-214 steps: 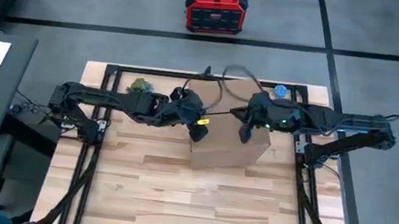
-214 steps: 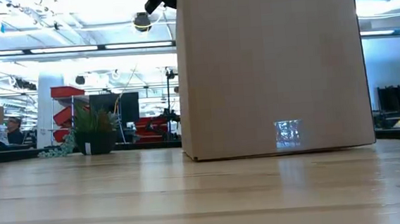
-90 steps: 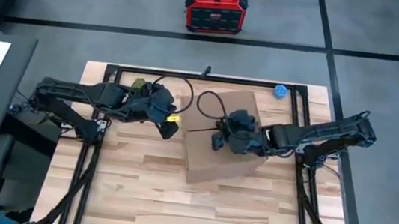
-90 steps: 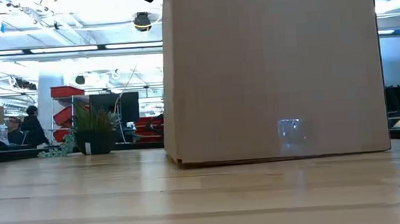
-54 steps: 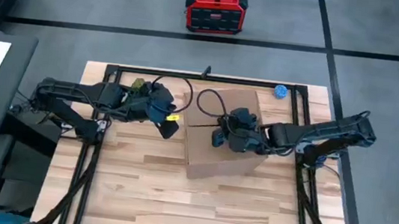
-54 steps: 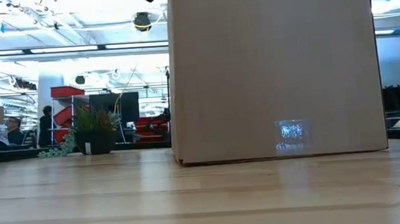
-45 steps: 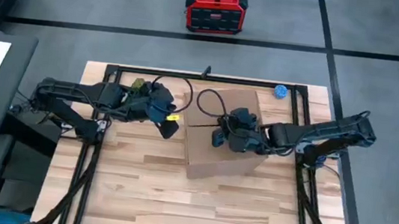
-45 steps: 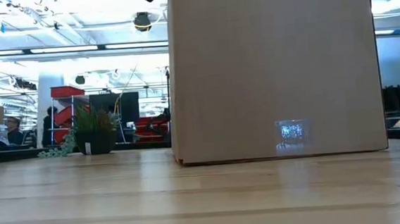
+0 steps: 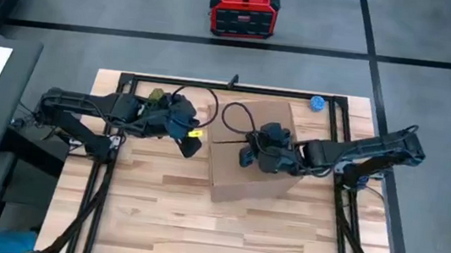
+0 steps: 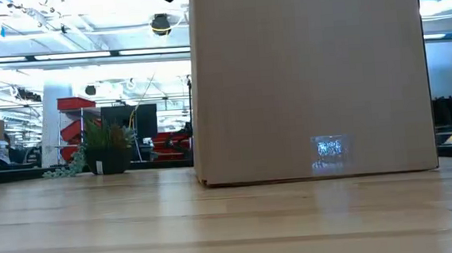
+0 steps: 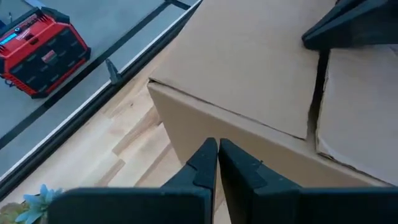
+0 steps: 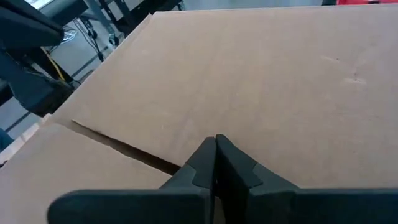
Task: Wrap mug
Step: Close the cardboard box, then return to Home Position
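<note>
A closed brown cardboard box [image 9: 265, 118] stands on the wooden table, a little right of centre, and fills the low view [image 10: 310, 73]. The mug is hidden. My left gripper [image 9: 192, 146] is shut and hovers left of the box, its fingertips [image 11: 217, 146] pointing at the box's left upper edge [image 11: 205, 106] without reaching it. My right gripper [image 9: 246, 156] is shut over the box's top, beside the seam between the flaps [image 12: 124, 149]. My right gripper's shut fingertips [image 12: 215, 140] point down at the box's top flap [image 12: 261, 93], close to the seam. I cannot tell whether they rest on the cardboard or hang just above it.
A small potted plant [image 9: 158, 96] stands at the table's far left, a blue item [image 9: 317, 103] at the far right edge. A red power unit [image 9: 240, 11] sits on the floor beyond. Bare wood lies near the table's front edge [image 9: 213, 236].
The box has slid and turned a little on the table. In the low view its left edge has shifted toward the left. My right gripper has stayed over its top, and both arms have kept still for the last half second.
</note>
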You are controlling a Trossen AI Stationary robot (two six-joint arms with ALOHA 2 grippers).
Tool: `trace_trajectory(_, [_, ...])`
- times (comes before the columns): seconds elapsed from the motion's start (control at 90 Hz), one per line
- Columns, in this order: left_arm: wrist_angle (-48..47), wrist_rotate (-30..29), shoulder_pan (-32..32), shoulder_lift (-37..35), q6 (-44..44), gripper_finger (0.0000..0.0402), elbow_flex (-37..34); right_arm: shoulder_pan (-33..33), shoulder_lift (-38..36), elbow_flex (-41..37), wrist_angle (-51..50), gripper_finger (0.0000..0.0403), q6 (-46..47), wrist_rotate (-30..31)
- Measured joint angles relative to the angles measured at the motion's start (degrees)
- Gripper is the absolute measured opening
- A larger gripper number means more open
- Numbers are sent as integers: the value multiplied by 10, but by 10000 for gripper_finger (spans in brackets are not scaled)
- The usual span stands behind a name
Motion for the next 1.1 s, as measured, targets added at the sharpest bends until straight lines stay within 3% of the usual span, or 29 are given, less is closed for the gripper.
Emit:
trace_trajectory(0.344, [1, 0, 0, 0, 4, 0, 0, 0, -5, 0, 0, 0, 6, -13])
trace_trajectory(0.5, [12, 20, 0, -1, -14, 0, 0, -1, -43, -2, 22, 0, -31, -49])
trace_trajectory(0.711, [41, 62, -4, -41, -15, 0, 0, 0, -152, -2, 26, 0, -111, -120])
trace_trajectory(0.878, [85, 63, -14, -108, 37, 0, -7, 0, -255, -2, -41, 0, -173, -185])
trace_trajectory(1.1, [189, 102, -13, -247, 90, 0, -137, 0, -409, -42, -121, 0, -209, -241])
